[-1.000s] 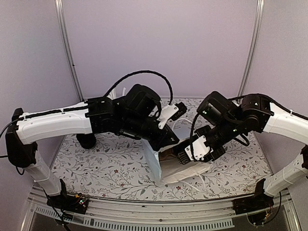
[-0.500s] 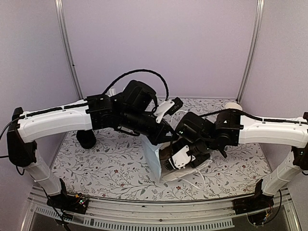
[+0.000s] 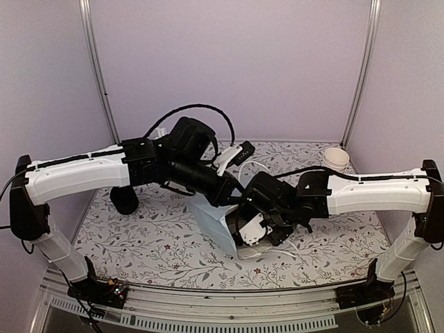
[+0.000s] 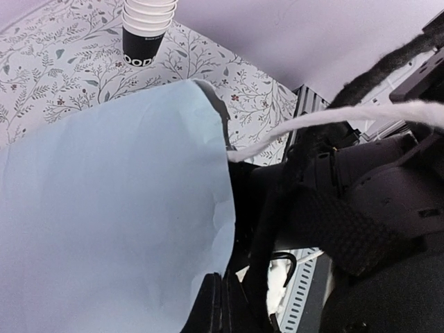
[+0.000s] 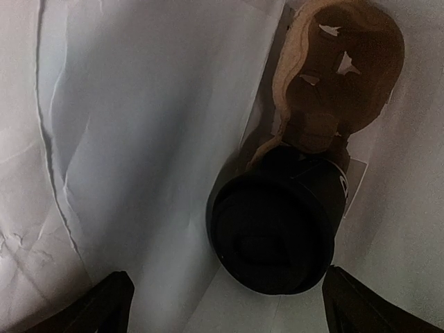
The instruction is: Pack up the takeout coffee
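Observation:
In the right wrist view the takeout coffee, a black cup with a black round lid, sits in a brown pulp carrier inside the pale blue paper bag. My right gripper is open. Its fingertips stand wide on either side, just short of the lid and not touching it. From above, the right gripper is in the mouth of the bag, which stands upright. My left gripper is shut on the bag's edge, at the bag's upper rim.
A stack of black paper cups stands on the floral table cover beyond the bag, at the back right. The bag's white handle stretches across the left wrist view.
The right arm has reached left into the bag's mouth and its jaws have spread wide, leaving cup and carrier inside. The left gripper has shifted slightly left, still holding the bag's edge.

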Tool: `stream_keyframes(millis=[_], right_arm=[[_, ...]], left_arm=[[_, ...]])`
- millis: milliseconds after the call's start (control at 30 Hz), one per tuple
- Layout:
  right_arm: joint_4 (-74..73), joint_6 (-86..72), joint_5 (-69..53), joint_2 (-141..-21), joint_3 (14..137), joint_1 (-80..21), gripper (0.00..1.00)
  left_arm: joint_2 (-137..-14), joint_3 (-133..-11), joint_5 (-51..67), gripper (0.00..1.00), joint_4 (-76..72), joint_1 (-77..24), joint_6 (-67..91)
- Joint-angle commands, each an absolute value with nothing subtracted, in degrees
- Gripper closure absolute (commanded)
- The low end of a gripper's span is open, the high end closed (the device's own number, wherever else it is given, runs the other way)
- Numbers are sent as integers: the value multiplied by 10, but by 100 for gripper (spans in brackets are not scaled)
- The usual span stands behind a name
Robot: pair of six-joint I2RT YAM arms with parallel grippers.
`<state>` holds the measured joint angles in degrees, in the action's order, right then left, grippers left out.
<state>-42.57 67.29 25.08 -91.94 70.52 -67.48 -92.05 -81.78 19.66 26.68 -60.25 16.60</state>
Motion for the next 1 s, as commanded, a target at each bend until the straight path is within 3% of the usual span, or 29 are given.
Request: stream_keyframes(millis=[0, 133, 400, 733, 967], right_arm=[[-364, 698, 276, -923, 703, -677, 1], [-379, 701, 259, -925, 732, -677, 2], [-598, 624, 129, -947, 893, -682, 5], [-694, 583, 117, -952, 906, -690, 3], [-708, 564, 109, -946, 893, -693, 11]], left_arm=[[-900, -804, 264, 100, 254, -596, 167], [-894, -798, 313, 100, 237, -590, 169], [-879, -802, 455, 100, 214, -565, 209], [-913, -786, 564, 100, 195, -549, 253], [-928, -779, 585, 100, 186, -549, 259]])
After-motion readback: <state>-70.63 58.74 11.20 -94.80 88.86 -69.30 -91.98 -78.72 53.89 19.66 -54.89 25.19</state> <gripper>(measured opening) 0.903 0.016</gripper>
